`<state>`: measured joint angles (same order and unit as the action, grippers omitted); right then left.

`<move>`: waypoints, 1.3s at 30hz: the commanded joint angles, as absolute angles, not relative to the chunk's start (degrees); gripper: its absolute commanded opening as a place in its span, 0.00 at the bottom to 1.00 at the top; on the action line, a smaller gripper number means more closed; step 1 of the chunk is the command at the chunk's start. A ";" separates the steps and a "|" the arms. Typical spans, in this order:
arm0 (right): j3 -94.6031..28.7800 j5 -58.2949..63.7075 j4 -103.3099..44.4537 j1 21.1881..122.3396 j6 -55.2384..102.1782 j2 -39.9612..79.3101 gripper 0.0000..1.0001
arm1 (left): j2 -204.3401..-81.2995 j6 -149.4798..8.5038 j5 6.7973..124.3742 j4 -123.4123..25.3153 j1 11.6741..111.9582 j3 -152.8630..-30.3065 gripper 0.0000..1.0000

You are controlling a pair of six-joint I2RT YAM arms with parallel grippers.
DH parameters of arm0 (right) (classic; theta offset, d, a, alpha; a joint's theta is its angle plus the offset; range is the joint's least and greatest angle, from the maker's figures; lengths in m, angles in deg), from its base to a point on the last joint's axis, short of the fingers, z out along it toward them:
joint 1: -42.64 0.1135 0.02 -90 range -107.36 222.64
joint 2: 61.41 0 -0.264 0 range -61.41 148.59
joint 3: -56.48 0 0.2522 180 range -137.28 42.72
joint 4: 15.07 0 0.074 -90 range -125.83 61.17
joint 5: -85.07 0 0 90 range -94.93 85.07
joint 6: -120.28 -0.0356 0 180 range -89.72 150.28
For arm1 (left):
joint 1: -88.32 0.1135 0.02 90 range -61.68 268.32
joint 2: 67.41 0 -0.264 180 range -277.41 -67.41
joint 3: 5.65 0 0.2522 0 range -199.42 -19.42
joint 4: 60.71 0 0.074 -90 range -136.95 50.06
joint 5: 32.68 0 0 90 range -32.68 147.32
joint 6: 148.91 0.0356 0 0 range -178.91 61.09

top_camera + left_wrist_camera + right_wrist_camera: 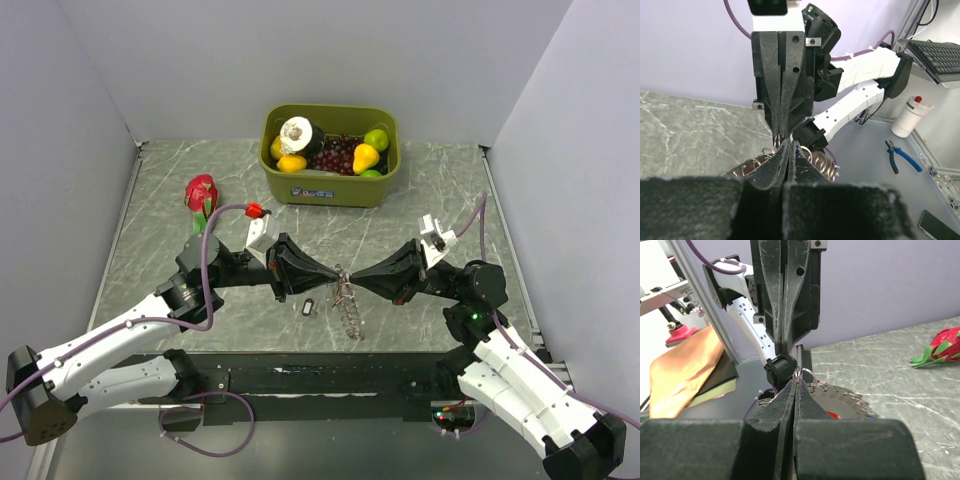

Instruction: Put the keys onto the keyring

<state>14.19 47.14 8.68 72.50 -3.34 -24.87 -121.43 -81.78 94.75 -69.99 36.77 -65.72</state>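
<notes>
The two arms meet nose to nose over the middle of the table (450, 200). The left gripper (333, 277) and the right gripper (355, 279) both have their fingers pressed fully together, tip against tip. From this meeting point hangs the keyring (349, 308). I judge that both of them pinch its thin wire at nearly the same spot. In the left wrist view, the exact thing between the pads is too small to see.

The ring's length runs from the fingertips down and toward the near edge of the table, where its lower part hangs well above the surface. In the right wrist view I see a red head (832, 416) under the coiled rim, so at least one key is already on it. How many keys it carries, I cannot count.

One loose key (308, 307), dark, lies on the table below the ring, on the left arm's side. Its long axis points roughly from near to far. The left arm is nearer to it, so I think this arm must let go and reach down for it.

So I count one ring, one loose key and two arms.
</notes>
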 commanded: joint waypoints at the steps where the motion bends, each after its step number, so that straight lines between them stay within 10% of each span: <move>1: 13.54 46.22 14.58 72.87 -3.82 -25.20 0.00 | -121.38 -80.70 91.78 -69.09 36.20 -69.16 0.01; 39: 24.35 43.67 18.55 71.73 -1.54 -21.77 0.00 | -143.09 -91.77 78.07 -77.78 35.40 -58.54 0.01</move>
